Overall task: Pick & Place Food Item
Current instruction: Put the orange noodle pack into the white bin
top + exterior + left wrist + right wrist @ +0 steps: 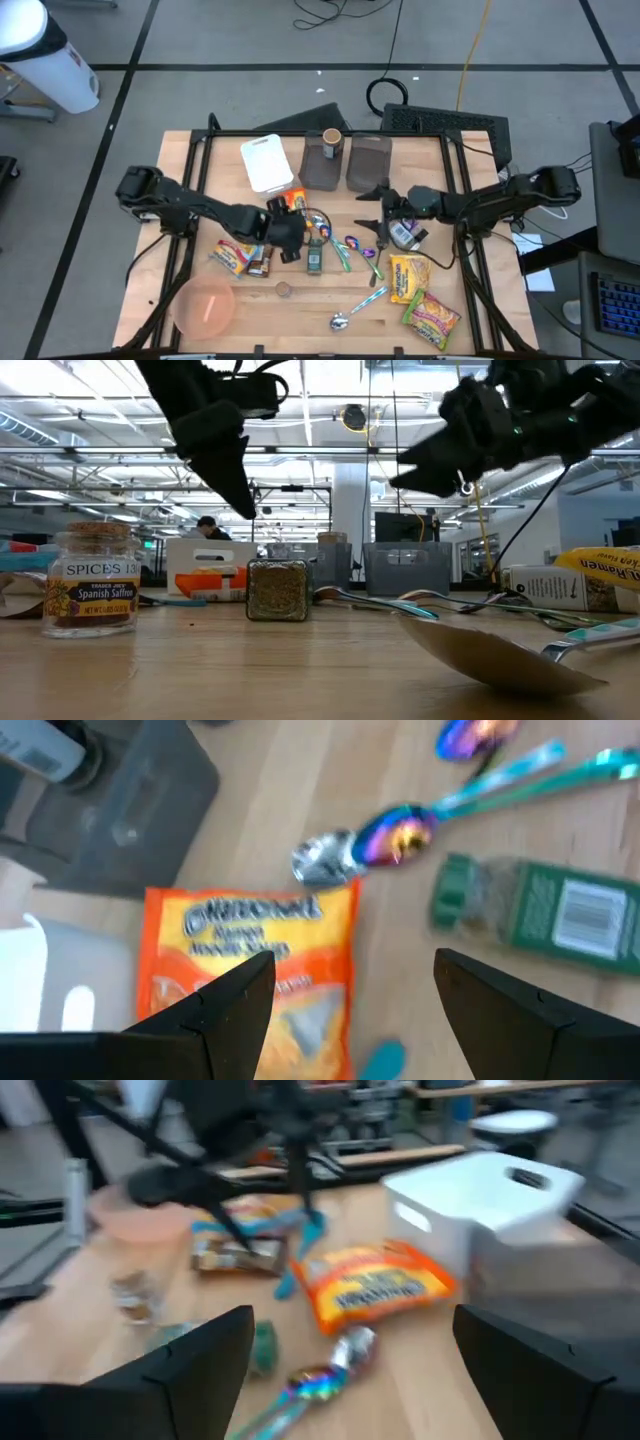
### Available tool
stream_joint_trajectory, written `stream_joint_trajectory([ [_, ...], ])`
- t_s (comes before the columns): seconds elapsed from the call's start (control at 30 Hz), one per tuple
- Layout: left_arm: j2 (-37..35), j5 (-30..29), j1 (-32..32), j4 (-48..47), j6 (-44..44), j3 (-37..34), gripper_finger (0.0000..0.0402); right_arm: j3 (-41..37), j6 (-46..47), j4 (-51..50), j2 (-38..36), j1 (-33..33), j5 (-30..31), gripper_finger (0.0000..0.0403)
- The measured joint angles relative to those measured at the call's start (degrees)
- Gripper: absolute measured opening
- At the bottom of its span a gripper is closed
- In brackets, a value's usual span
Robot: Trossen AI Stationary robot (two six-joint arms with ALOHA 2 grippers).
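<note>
- High view: no food item is held, so the pick is judged not yet made. The orange noodle packet [291,200] lies at frame centre beside the white bin [266,162]. The left gripper [290,237] is stretched in from the left, just below the packet; the right gripper [377,207] reaches in from the right over the counter [300,300].
- Low view: both grippers are seen raised clear of the counter; a saffron jar [91,579] stands at left.
- Left wrist view: open fingers [235,1004] are seen empty, the packet between and beyond them.
- Right wrist view: its jaws are spread wide, nothing held; the packet lies mid-frame.
</note>
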Motion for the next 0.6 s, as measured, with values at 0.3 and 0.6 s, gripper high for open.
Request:
stream_joint_trajectory([
  [0.3,7.8,-3.0,-4.3,-3.5,-6.7,2.8,0.0278,-13.3,0.0,21.7,0.0,9.2,19.4,0.0334],
  [0.6,12.4,-7.7,-4.6,-7.7,-6.6,2.8,0.0278,-14.4,4.5,22.8,0.0,11.9,20.5,0.0334],
])
